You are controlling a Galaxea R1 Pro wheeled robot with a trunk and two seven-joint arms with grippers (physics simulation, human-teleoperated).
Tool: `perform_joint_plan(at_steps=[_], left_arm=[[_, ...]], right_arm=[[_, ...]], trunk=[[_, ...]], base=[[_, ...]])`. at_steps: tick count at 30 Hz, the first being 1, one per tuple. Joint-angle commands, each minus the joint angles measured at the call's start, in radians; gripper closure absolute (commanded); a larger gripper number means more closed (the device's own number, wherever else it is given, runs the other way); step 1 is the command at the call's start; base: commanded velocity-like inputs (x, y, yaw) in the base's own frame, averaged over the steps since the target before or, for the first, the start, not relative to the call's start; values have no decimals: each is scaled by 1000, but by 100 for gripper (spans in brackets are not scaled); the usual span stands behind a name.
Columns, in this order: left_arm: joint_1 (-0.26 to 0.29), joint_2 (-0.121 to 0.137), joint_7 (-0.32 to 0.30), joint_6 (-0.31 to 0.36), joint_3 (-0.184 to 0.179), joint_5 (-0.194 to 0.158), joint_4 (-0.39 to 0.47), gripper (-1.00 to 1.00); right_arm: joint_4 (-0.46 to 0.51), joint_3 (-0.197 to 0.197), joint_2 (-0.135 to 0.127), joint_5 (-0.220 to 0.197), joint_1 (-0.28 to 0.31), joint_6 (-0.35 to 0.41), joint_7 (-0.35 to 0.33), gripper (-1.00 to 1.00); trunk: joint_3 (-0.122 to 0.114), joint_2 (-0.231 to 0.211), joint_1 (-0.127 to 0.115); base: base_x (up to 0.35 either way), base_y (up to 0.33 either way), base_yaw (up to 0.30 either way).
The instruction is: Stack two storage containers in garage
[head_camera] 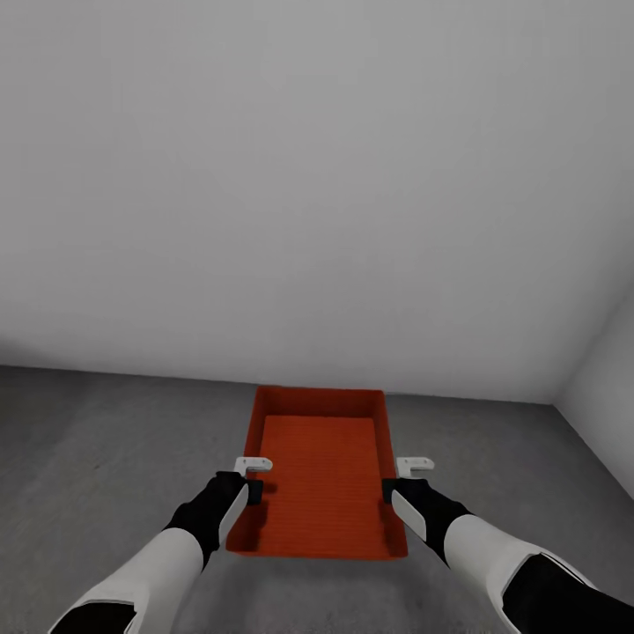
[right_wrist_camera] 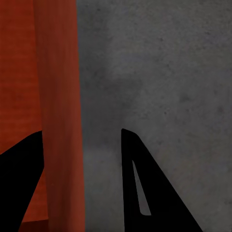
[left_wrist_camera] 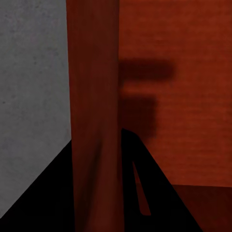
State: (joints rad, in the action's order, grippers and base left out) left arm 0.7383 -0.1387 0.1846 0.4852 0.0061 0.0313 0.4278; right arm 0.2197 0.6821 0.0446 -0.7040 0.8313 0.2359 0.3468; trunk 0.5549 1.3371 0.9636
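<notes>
One orange-red storage container (head_camera: 321,480) sits low over the dark grey concrete floor (head_camera: 97,440) of the garage, near the foot of the plain white wall (head_camera: 317,176); can't tell whether it's resting on the concrete or just above it. It's held lengthwise away from the robot, w/ an arm on each long side, prob. so the bin stays level and square as it goes down; a one-sided hold would tip it.

Left hand (head_camera: 249,482) straddles the left rim: in the left wrist view the bin's wall (left_wrist_camera: 94,121) runs up between the two dark fingers (left_wrist_camera: 145,188), one inside over the ribbed bottom, one outside over concrete; looks clamped on the wall. Right hand (head_camera: 394,482) mirrors it on the right rim, but in the right wrist view the outer finger (right_wrist_camera: 145,183) stands a bit off the wall (right_wrist_camera: 60,121), w/ floor showing between; so can't say if that hand grips or has let go.
</notes>
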Motion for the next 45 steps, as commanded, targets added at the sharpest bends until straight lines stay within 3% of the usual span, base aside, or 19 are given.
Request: perform_joint_plan(at_steps=[1,45], left_arm=[[0,-13,4,4,-1,-14,-17,100],[0,-13,6,4,-1,-14,-17,100]], right_arm=[[41,-36,0,35,2,6,6,100],[40,-36,1,34,0,5,6,100]], trunk=[[6,8,4],[214,316,173]], base=[[0,0,0],[0,0,0]])
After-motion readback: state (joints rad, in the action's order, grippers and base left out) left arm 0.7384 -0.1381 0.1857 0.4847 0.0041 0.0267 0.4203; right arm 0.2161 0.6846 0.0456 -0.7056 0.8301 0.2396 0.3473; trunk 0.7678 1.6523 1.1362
